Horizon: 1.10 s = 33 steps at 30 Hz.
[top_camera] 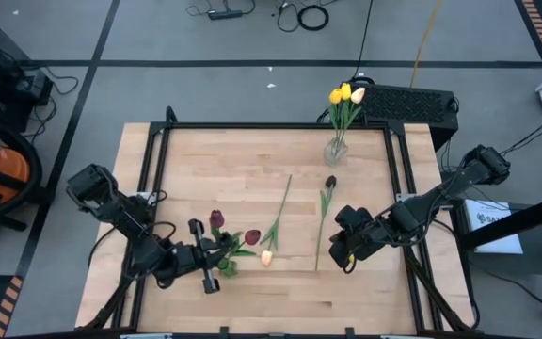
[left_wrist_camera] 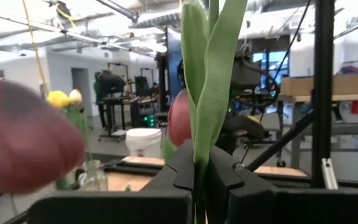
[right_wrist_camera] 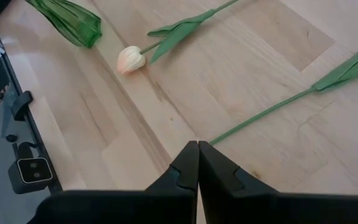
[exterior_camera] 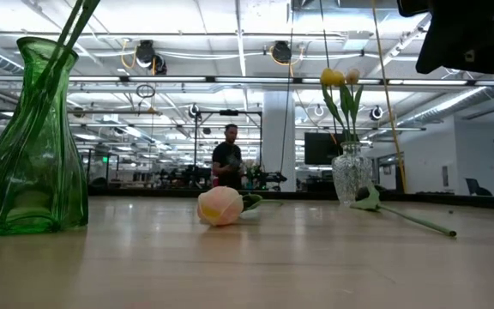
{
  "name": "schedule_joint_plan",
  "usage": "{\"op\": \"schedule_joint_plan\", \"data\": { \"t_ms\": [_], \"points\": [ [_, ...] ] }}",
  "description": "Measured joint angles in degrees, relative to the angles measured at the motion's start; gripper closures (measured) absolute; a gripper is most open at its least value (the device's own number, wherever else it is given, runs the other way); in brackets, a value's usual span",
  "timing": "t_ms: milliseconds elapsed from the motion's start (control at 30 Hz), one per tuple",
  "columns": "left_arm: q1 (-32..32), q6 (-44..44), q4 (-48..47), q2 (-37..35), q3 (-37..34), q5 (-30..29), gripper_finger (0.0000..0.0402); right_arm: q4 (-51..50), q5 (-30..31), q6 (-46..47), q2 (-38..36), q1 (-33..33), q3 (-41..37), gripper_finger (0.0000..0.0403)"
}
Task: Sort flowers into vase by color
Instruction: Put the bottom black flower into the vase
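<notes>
A green glass vase [exterior_camera: 28,146] stands near the table's front left, and green stems [exterior_camera: 74,26] slant down into its mouth. Two dark red tulip heads [top_camera: 216,219] [top_camera: 252,236] show above it. My left gripper [top_camera: 215,266] is at the vase, shut on a tulip's stem and leaf. A cream-peach tulip [top_camera: 267,257] and a near-black tulip [top_camera: 329,182] lie flat on the table. A clear vase [top_camera: 335,151] at the far edge holds yellow and cream flowers [top_camera: 344,94]. My right gripper [right_wrist_camera: 197,155] hangs shut above the lower end of the near-black tulip's stem [right_wrist_camera: 253,121], touching nothing. My left gripper pinches a tulip's green stem and long leaf [left_wrist_camera: 199,163] between its two fingers. The fingers come about level from the table's left side. The leaf stands upright out of the fingers, with a dark red head [left_wrist_camera: 178,118] just behind it. Whether this stem's lower end is in the green vase cannot be told.
A black metal frame [top_camera: 271,125] runs along the table's edges. The wood between the two vases holds only the two lying tulips. A person [exterior_camera: 227,154] stands far off in the room behind.
</notes>
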Motion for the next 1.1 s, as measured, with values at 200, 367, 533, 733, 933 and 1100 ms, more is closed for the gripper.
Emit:
{"op": "schedule_joint_plan", "data": {
  "t_ms": [200,367,533,733,933,1100],
  "points": [
    [-2.5,0.0,-0.3,0.0,0.0,-4.4,0.0389,0.0,0.0,0.0,0.0,-0.1,0.0,0.0403],
    [-2.9,-1.8,-0.9,0.0,-1.6,-6.7,0.0389,0.0,0.0,0.0,0.0,-0.4,0.0,0.0403],
    [-2.7,-9.3,0.5,0.0,-5.8,-6.2,0.0389,1.6,0.0,0.0,0.0,-0.8,0.0,0.0403],
    [-1.9,-9.4,1.3,0.0,-6.8,-4.5,0.0389,2.1,0.1,-0.5,0.0,-1.7,0.0,0.0403],
    [-0.8,-15.3,-2.1,0.0,-7.5,-1.1,0.0388,2.1,0.1,-0.9,0.0,-2.7,0.0,0.0403],
    [-1.4,-16.5,-2.1,0.0,-7.4,-0.5,0.0388,2.7,0.3,-1.7,0.0,-3.6,0.0,0.0403]
  ]
}}
